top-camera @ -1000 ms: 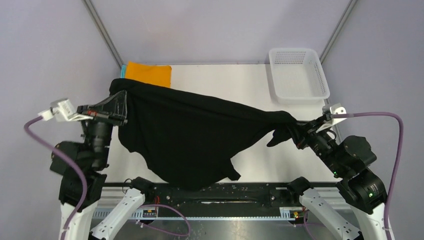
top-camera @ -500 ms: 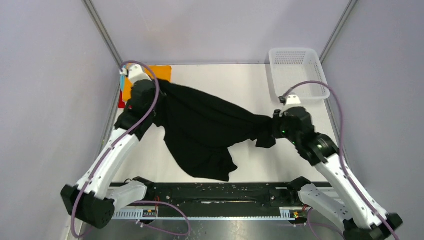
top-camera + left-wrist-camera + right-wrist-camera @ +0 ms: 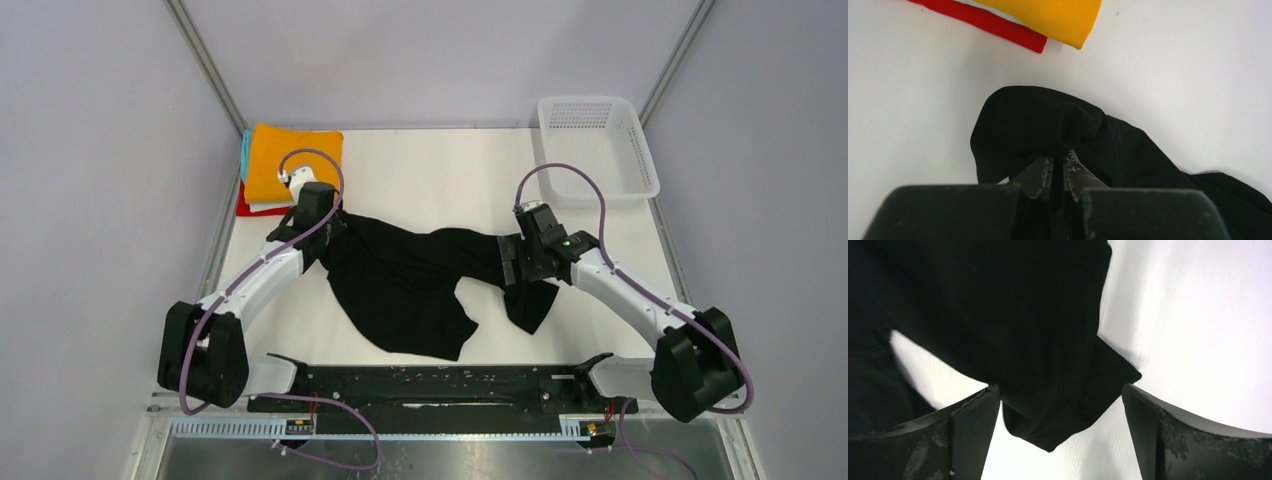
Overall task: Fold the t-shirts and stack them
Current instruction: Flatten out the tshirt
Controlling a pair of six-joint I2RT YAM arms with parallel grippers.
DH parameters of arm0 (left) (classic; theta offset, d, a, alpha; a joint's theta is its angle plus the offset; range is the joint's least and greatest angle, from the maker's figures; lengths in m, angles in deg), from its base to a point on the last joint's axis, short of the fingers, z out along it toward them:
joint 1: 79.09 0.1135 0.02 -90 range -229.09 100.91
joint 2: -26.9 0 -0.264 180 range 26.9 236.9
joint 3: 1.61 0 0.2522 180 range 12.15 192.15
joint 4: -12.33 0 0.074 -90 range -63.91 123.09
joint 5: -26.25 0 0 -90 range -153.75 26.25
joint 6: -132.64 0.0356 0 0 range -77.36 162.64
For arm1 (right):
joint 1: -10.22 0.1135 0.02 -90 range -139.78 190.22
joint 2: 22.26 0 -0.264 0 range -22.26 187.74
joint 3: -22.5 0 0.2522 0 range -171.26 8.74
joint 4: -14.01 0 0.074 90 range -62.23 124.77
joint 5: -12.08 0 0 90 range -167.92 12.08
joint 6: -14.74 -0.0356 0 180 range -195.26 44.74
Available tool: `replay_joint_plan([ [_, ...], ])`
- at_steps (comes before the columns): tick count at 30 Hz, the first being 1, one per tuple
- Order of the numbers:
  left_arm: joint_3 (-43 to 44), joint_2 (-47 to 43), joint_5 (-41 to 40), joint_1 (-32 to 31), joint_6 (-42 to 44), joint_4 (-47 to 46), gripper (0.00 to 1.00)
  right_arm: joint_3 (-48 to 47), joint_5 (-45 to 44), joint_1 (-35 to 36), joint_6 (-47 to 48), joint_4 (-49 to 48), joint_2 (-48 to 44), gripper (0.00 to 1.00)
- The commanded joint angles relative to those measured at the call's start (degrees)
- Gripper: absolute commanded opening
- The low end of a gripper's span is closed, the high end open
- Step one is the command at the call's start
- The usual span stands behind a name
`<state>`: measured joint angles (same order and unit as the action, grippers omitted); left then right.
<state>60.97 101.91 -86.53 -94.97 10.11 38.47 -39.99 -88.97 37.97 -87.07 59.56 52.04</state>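
Observation:
A large black t-shirt [image 3: 400, 285] lies crumpled across the middle of the white table [image 3: 440, 170]. My left gripper [image 3: 326, 230] is low at the shirt's left end, shut on a bunched fold of black cloth [image 3: 1038, 120]; its two fingertips [image 3: 1044, 167] pinch the fabric. At the shirt's right end my right gripper [image 3: 516, 270] stands open, and a loose corner of the black shirt [image 3: 1058, 410] lies between its wide-apart fingers [image 3: 973, 415], touching neither. A stack of folded t-shirts, orange [image 3: 292, 160] on top with teal, white and red [image 3: 250, 209] edges, sits at the back left.
A white mesh basket [image 3: 597, 150] stands at the back right corner. The orange [image 3: 1048, 15] and red [image 3: 998, 27] folded shirts lie just beyond the left gripper. Metal frame posts rise at both back corners.
Both arms lowered the shirt, stretched in the air a second ago, onto the table. The right gripper opened and let go of its corner; the left kept its hold.

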Motion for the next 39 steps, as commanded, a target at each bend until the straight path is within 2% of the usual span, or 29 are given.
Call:
replay_joint_plan([
  [1,-0.2,-0.1,1.5,0.3,-1.4,-5.7,0.0,-0.8,5.1,-0.2,5.7,-8.3,-7.1,0.99],
  [3,-0.5,-0.1,2.1,0.3,-1.4,-6.4,0.0,0.4,9.2,-0.3,7.0,-12.7,-7.9,0.99],
  [6,-0.7,-0.2,2.3,0.3,-1.3,-6.7,0.0,-1.4,9.5,-0.8,5.3,-13.8,-5.4,0.99],
  [9,-1.0,-0.2,2.3,0.4,-1.2,-6.6,0.0,-4.2,12.0,-2.3,2.4,-12.4,-1.0,0.91],
  [12,-1.0,-0.4,1.6,0.6,-1.0,-6.2,0.0,-6.0,11.4,-5.3,-2.8,-6.9,3.1,0.86],
  [18,-1.3,-1.7,2.1,0.9,-1.2,-5.9,0.0,1.5,10.2,-15.6,-10.7,-3.7,1.2,0.77],
  [24,-1.6,-2.9,2.7,0.9,-1.4,-6.2,0.0,7.2,4.8,-17.6,-13.3,0.5,0.7,0.77],
  [31,-1.9,-3.4,3.2,0.9,-1.6,-6.4,0.0,7.8,9.3,-18.2,-15.1,-0.8,7.7,0.69],
  [34,-2.3,-3.5,3.4,0.9,-1.6,-6.9,0.0,6.1,9.4,-18.2,-14.9,-0.6,9.7,0.63],
  [39,-2.2,-3.5,4.0,0.9,-1.8,-7.0,0.0,5.0,8.6,-18.1,-15.7,-2.0,10.6,0.44],
])
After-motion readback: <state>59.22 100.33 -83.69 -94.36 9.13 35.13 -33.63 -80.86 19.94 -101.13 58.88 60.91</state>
